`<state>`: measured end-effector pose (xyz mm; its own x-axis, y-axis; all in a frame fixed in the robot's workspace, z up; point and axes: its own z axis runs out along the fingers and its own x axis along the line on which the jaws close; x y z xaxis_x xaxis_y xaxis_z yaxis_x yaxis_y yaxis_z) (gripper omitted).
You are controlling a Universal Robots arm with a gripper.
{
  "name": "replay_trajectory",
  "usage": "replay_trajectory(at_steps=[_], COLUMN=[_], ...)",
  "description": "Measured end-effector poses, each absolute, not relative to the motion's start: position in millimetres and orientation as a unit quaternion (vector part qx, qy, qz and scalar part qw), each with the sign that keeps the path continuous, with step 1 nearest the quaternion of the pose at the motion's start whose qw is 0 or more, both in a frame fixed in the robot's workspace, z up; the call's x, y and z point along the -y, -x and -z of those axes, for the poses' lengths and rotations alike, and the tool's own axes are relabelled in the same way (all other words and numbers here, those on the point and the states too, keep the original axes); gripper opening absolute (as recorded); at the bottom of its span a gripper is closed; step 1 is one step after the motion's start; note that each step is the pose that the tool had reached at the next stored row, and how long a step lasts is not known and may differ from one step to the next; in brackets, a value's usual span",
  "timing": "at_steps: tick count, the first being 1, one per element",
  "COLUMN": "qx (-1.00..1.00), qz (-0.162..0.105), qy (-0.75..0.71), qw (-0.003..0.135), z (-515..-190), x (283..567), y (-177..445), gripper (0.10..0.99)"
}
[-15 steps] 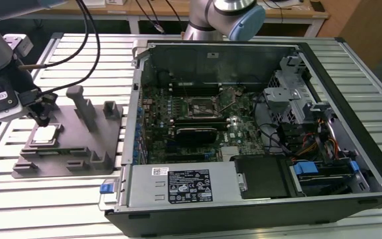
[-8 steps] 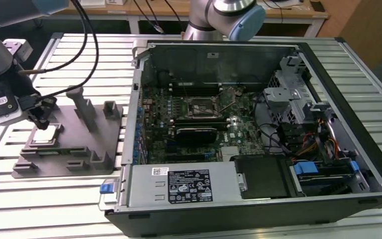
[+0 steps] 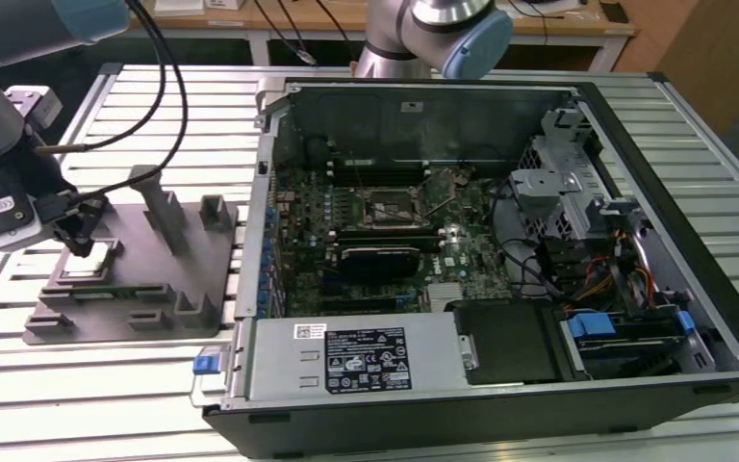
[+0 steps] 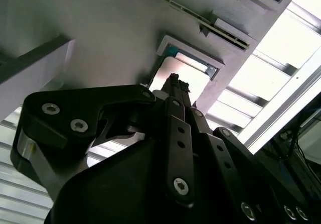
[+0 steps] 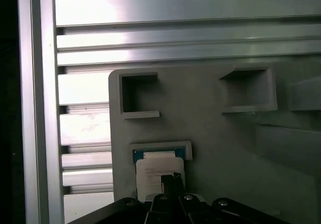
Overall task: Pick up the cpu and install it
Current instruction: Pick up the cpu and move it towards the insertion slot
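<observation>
The cpu (image 3: 92, 261) lies flat in a shallow square recess of the grey fixture block (image 3: 132, 294) at the exterior view's left. In both wrist views it is a pale silver square (image 4: 194, 78) (image 5: 152, 164) framed by the recess's rim. My gripper (image 3: 82, 243) stands straight over it. Its two fingers are pressed together into one narrow tip (image 4: 173, 79) (image 5: 171, 178) over the middle of the chip, and I cannot tell if the tip touches. The silver-framed motherboard socket (image 3: 387, 204) sits inside the open computer case (image 3: 677, 144).
Upright posts (image 3: 165, 207) and small blocks rise from the fixture just beside the gripper. The fixture and case stand on a slatted aluminium table (image 3: 113, 385). A second grey arm (image 3: 434, 29) stands behind the case. Cables hang over the table's back left.
</observation>
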<state>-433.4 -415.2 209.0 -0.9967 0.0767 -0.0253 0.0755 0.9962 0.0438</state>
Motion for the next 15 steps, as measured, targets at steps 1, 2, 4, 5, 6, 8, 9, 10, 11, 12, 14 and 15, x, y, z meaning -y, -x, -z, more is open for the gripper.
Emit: replay_trajectory(at_steps=[1,2,4,5,6,8,9,10,11,12,14,15], qx=[-0.999,-0.999,-0.999,-0.999,-0.999,-0.999,-0.999,-0.999,-0.999,-0.999,-0.999,-0.999], qz=[-0.021,-0.021,-0.021,-0.021,-0.021,-0.021,-0.021,-0.021,-0.021,-0.021,-0.021,-0.021], qy=[-0.038,-0.038,-0.038,-0.038,-0.038,-0.038,-0.038,-0.038,-0.038,-0.038,-0.038,-0.038], qw=[0.013,0.013,0.013,0.014,0.014,0.013,0.013,0.013,0.013,0.013,0.013,0.013], z=[-207.8,-206.5,-203.9,-202.7,-201.5,-199.1,-197.9,-197.0,-196.9,-196.9,-196.7,-196.6], x=[415.2,415.2,415.2,415.2,415.2,415.2,415.2,415.2,415.2,415.2,415.2,415.2], y=[434.3,435.1,436.8,437.5,438.1,439.1,439.2,439.3,439.3,439.3,439.3,439.3], gripper=[0.106,0.106,0.106,0.106,0.106,0.106,0.106,0.106,0.106,0.106,0.106,0.106])
